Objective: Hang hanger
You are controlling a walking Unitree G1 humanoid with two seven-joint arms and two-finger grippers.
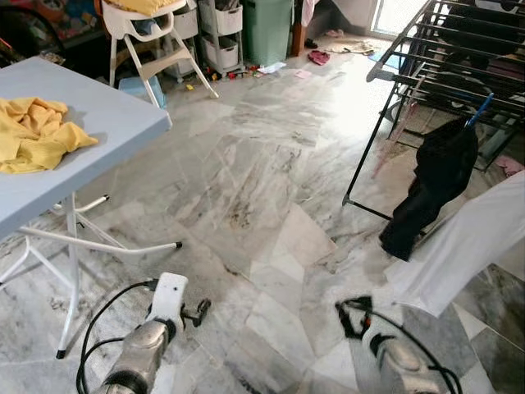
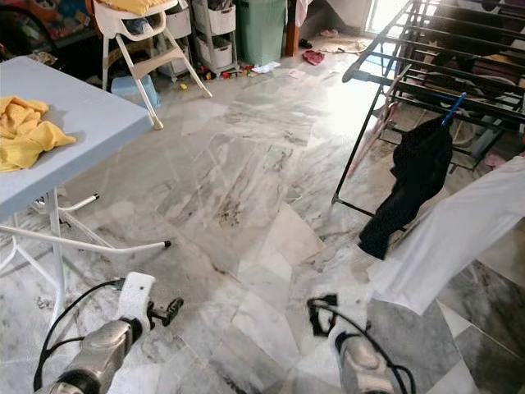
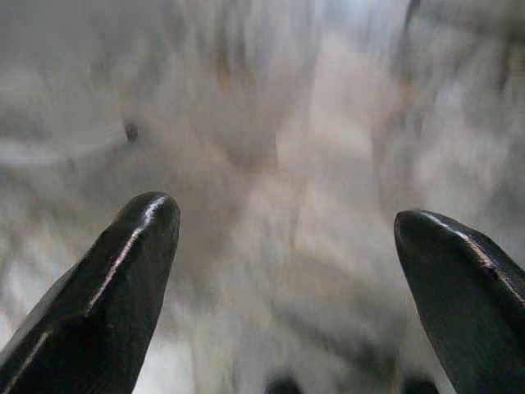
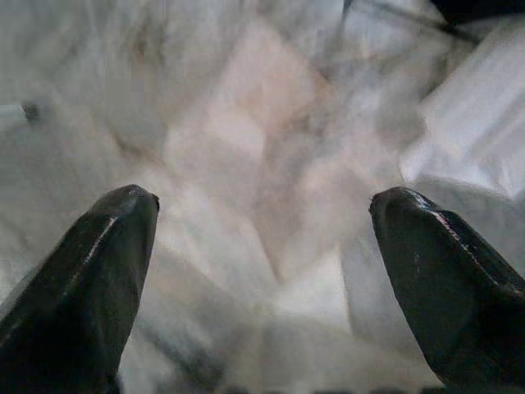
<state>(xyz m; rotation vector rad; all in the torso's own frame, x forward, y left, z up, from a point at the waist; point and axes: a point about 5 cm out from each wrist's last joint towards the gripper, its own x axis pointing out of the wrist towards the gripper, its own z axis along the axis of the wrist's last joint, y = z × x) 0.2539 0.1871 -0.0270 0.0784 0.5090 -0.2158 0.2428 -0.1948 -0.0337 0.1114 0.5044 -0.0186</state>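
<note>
A black garment (image 1: 435, 180) hangs from a blue hanger (image 1: 481, 109) hooked on the dark metal drying rack (image 1: 426, 78) at the right. Beside and below it a white garment (image 1: 467, 246) slopes down toward the floor. Both arms are held high over the marble floor. My left gripper (image 1: 197, 312) is open, and the left wrist view shows its fingers (image 3: 139, 246) wide apart over bare floor. My right gripper (image 1: 354, 316) is also open, left of the white garment's lower edge; nothing lies between its fingers (image 4: 435, 246).
A blue table (image 1: 107, 123) with a crumpled yellow cloth (image 1: 33, 131) stands at the left on white legs (image 1: 74, 271). A white high chair (image 1: 152, 41), plastic drawers (image 1: 220, 33) and a green bin (image 1: 267, 29) line the back. Small items litter the far floor.
</note>
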